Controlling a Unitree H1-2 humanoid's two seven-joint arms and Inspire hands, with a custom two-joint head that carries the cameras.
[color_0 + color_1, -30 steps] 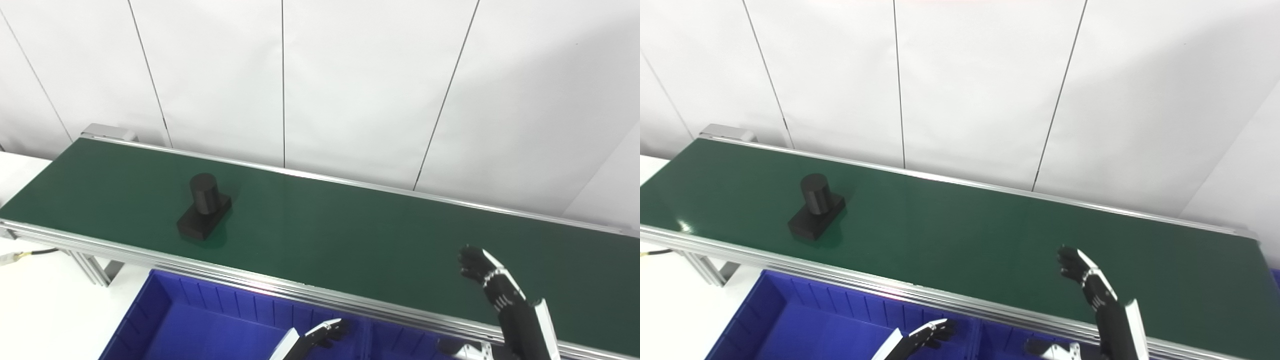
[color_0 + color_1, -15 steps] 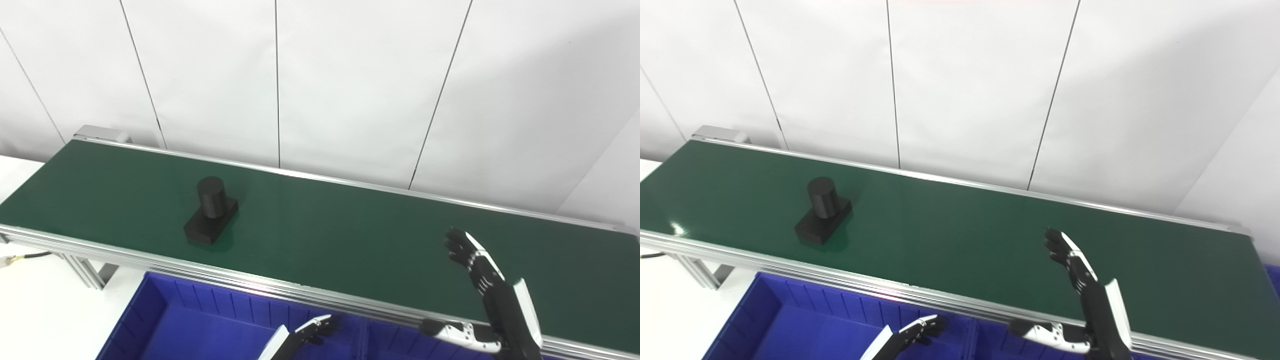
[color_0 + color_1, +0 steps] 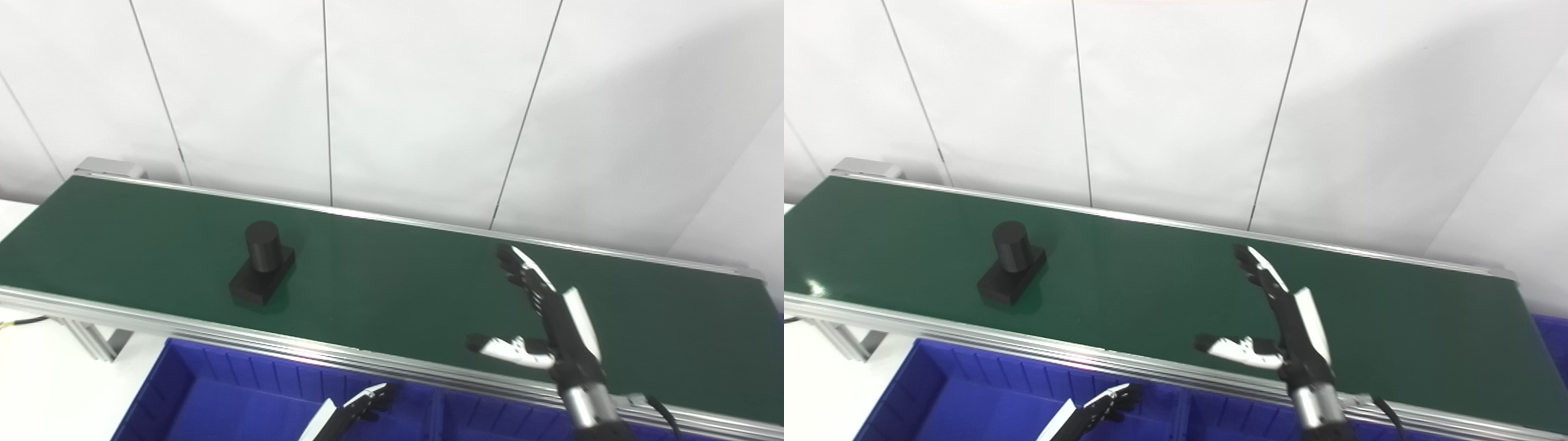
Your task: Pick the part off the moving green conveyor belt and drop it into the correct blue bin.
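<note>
A black part [image 3: 262,263], a short cylinder standing on a flat rectangular block, rides on the green conveyor belt [image 3: 380,288] at its left part. My right hand [image 3: 542,318] is raised over the belt's right half, open, fingers stretched toward the far rail and thumb spread to the left; it holds nothing and is well to the right of the part. My left hand [image 3: 361,405] shows at the bottom edge, low over the blue bin [image 3: 245,392], with nothing in it.
The belt has aluminium rails along both long sides and ends near a white wall. A divider [image 3: 436,410] splits the blue bins below the front rail. A white table [image 3: 43,380] with a cable lies at the lower left.
My right hand has risen and moved left and further over the belt, with its thumb now spread. The part has drifted a little to the right. The camera has shifted slightly.
</note>
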